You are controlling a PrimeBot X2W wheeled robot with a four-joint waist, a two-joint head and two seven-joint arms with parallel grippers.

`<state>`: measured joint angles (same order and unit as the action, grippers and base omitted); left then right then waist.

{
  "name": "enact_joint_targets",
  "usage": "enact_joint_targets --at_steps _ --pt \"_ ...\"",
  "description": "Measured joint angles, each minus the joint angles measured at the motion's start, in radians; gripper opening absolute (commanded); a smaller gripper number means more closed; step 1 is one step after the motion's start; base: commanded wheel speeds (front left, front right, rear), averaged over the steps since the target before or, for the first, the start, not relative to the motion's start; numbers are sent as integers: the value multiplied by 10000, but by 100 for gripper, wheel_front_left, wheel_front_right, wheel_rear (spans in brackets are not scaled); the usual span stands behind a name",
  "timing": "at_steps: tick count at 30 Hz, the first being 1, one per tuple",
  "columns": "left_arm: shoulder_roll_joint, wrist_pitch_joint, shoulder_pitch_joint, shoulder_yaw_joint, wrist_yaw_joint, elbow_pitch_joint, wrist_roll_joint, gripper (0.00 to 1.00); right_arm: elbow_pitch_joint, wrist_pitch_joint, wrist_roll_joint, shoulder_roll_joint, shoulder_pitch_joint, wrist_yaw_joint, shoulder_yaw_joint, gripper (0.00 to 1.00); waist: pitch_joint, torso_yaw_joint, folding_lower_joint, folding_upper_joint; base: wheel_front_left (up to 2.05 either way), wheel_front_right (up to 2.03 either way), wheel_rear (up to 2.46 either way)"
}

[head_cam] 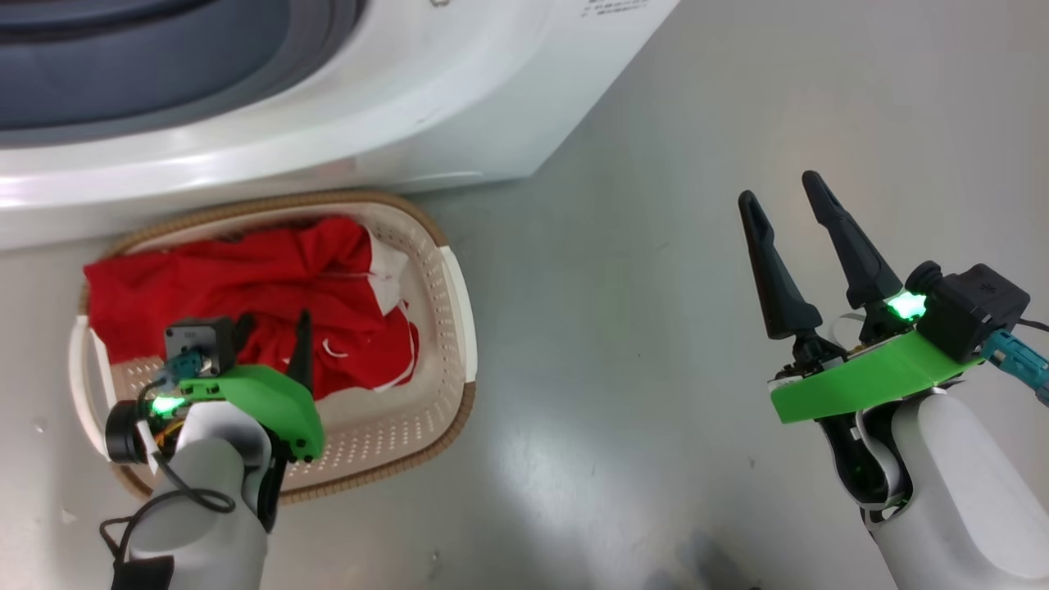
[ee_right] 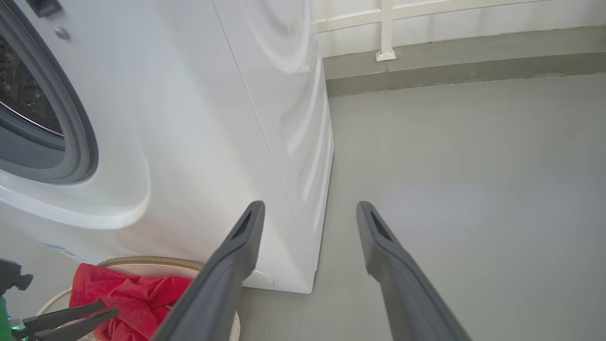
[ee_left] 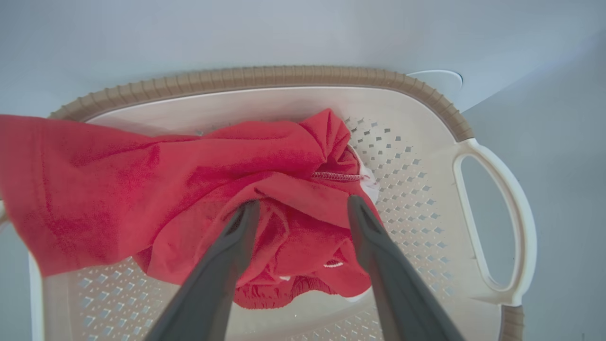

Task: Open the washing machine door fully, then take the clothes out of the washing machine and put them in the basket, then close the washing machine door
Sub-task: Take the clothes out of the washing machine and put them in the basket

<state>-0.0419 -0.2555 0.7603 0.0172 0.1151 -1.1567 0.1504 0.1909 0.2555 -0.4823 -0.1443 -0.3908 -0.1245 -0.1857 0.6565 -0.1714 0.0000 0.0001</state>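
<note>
The red clothes [head_cam: 270,270] lie heaped in the cream basket [head_cam: 328,199], one edge draped over its left rim. My left gripper [head_cam: 274,324] hangs over the pile. In the left wrist view its fingers [ee_left: 236,246] are spread apart, the left gripper [ee_left: 303,203] is open, and its tips hang above the clothes [ee_left: 189,175] inside the basket [ee_left: 284,76]. My right gripper [head_cam: 778,190] stands open and empty over bare floor, well right of the basket. The washing machine [head_cam: 410,82] is right behind the basket, with its grey-ringed mouth [ee_right: 42,118] uncovered. The washing machine door is out of view.
The washing machine's side panel [ee_right: 284,118] runs back toward a wall with a white rail [ee_right: 386,28]. Grey floor [head_cam: 656,328] stretches between the basket and my right arm. In the right wrist view the basket rim [ee_right: 142,260] touches the machine's base.
</note>
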Motion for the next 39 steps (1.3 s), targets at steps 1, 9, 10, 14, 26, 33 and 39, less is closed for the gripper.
enact_joint_targets --at_steps 1,9,10,14,26,33,39 --pt "2 0 -74 -25 0 88 12 100 15 0 0 -12 2 0 -2 100 -101 15 0 0 0 0 0" --pt "12 -2 -858 -290 84 1055 102 100 178 -2 0 -71 472 0 -29 100 -1019 130 0 0 0 0 0" --pt "17 0 -988 -341 84 1195 105 100 201 -2 0 -88 544 0 -29 100 -1144 142 0 0 0 0 0" --pt "21 0 -1665 -499 86 2023 111 100 301 0 0 -157 920 2 -10 100 -1802 216 0 0 0 0 0" --pt "38 0 -2912 -564 88 3992 -2 100 376 0 0 -311 1602 0 146 100 -3110 429 0 0 0 0 0" --pt "56 -2 -3721 -541 98 5133 -128 100 420 0 0 -345 2018 2 240 100 -3818 563 0 0 0 0 0" --pt "63 0 -4467 -550 98 6128 -259 100 483 -2 0 -349 2418 0 368 100 -4398 644 0 -1 0 0 0"
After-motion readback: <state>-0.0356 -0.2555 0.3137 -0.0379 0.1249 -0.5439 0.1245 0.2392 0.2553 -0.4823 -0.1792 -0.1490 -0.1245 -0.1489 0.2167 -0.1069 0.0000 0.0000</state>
